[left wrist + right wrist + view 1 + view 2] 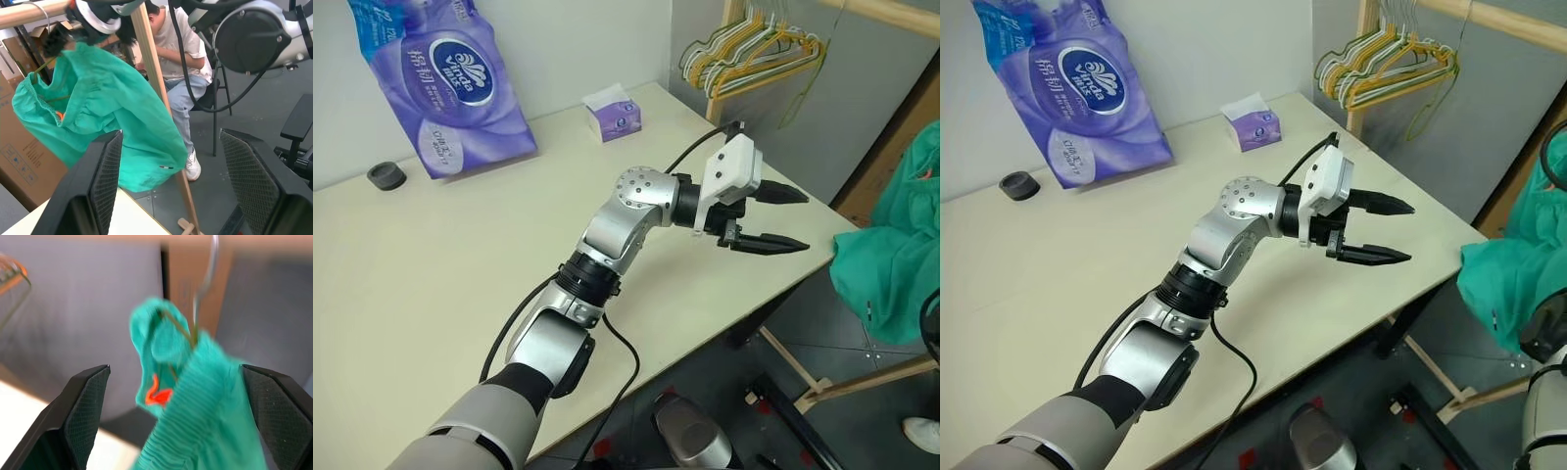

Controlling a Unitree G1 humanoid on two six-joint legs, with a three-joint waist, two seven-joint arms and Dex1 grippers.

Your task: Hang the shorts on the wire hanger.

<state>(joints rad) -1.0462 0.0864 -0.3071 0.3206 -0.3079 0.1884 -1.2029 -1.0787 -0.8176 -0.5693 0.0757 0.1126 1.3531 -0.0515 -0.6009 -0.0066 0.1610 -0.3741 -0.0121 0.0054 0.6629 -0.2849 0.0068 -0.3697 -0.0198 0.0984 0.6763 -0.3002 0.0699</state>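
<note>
The teal-green shorts (102, 117) hang from the olive wire hanger (180, 329), whose hook (208, 274) goes up to a wooden rod (24, 13). An orange tag (157, 394) shows inside the waistband. My right gripper (174, 374) is open, its fingers (85, 411) wide apart in front of the shorts and not touching them. My left gripper (806, 220) is open and empty over the table's right edge, pointing at the shorts (891, 259) with a gap between.
The cream table (460, 245) carries a purple tissue pack (445, 78), a small tissue box (615, 116) and a black round cap (386, 175). Bunched hangers (754, 54) hang on the wooden rack (151, 68). A person (181, 54) sits behind it.
</note>
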